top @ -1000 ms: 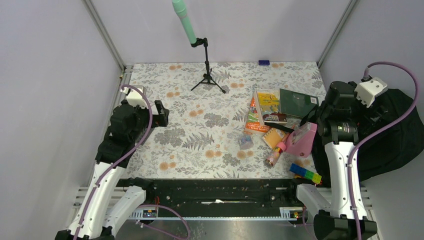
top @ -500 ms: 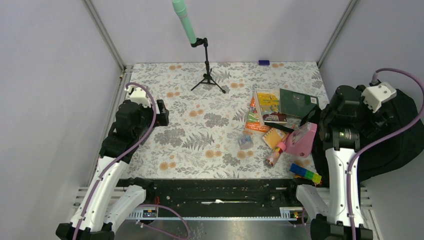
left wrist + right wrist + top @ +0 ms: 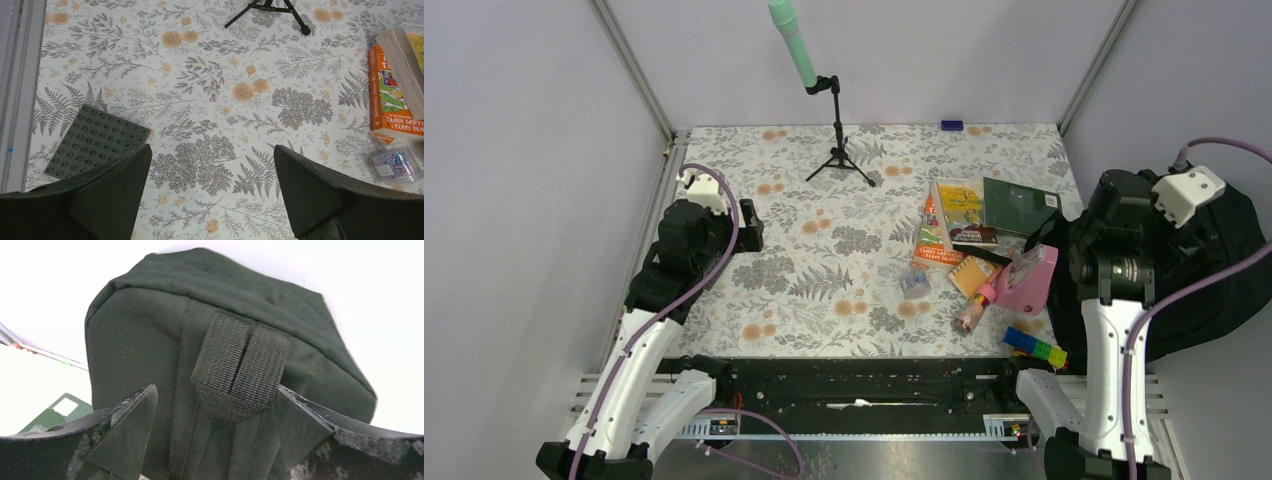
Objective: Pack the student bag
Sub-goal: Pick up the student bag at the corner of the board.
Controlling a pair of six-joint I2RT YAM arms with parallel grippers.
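Observation:
The student bag (image 3: 1214, 270), large and black, slumps at the table's right edge. In the right wrist view the bag (image 3: 165, 340) fills the frame, with a webbing tab (image 3: 240, 370) sewn on it. My right gripper (image 3: 215, 415) is open, its jaws wide apart on either side of the fabric just below that tab. The right fingertip (image 3: 295, 425) lies against the tab's edge. My left gripper (image 3: 210, 185) hangs open over the bare floral cloth at the left (image 3: 749, 228), holding nothing.
Books (image 3: 964, 212), a green notebook (image 3: 1019, 205), a pink case (image 3: 1029, 280), an orange notepad (image 3: 972, 272), a box of clips (image 3: 915, 283) and coloured bricks (image 3: 1036, 346) lie left of the bag. A tripod (image 3: 839, 150) stands at the back. A green studded plate (image 3: 95, 140) lies by the left gripper.
My right arm has barely moved and is still at the bag. The left arm has barely moved.

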